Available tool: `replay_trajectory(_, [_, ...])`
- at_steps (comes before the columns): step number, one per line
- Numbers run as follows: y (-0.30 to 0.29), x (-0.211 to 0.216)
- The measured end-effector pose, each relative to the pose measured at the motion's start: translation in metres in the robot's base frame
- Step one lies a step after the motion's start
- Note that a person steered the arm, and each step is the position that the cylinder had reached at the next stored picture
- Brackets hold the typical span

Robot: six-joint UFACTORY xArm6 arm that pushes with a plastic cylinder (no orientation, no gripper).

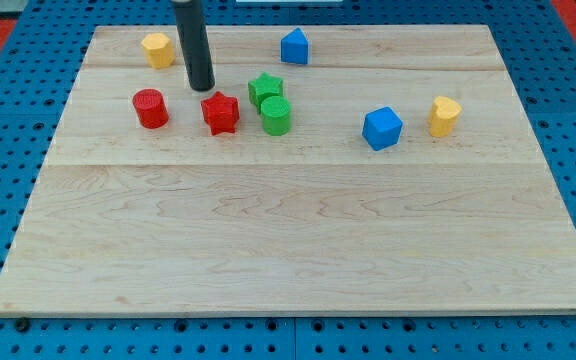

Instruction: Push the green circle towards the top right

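Observation:
The green circle (276,115) is a short cylinder on the wooden board (298,230), left of centre near the view's top. A green star (265,89) touches it at its upper left. A red star (220,113) lies just left of the circle. My tip (201,87) stands above and left of the red star, apart from it, and well left of the green circle. The dark rod rises out of the view's top.
A red cylinder (150,108) lies left of the red star. A yellow hexagon (157,49) sits at the top left. A blue house-shaped block (294,46) is at the top centre. A blue cube (382,128) and a yellow heart (444,116) lie at the right.

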State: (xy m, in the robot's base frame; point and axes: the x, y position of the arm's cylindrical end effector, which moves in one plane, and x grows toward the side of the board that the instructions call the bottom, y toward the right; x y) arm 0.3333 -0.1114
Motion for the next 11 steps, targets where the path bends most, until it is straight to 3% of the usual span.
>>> replay_trajectory(1, [0.046, 0.033])
replay_trajectory(2, [0.051, 0.06])
replay_trajectory(3, [0.095, 0.056])
replay_trajectory(5, [0.067, 0.036])
replay_trajectory(7, [0.153, 0.019])
replay_trajectory(11, [0.229, -0.037])
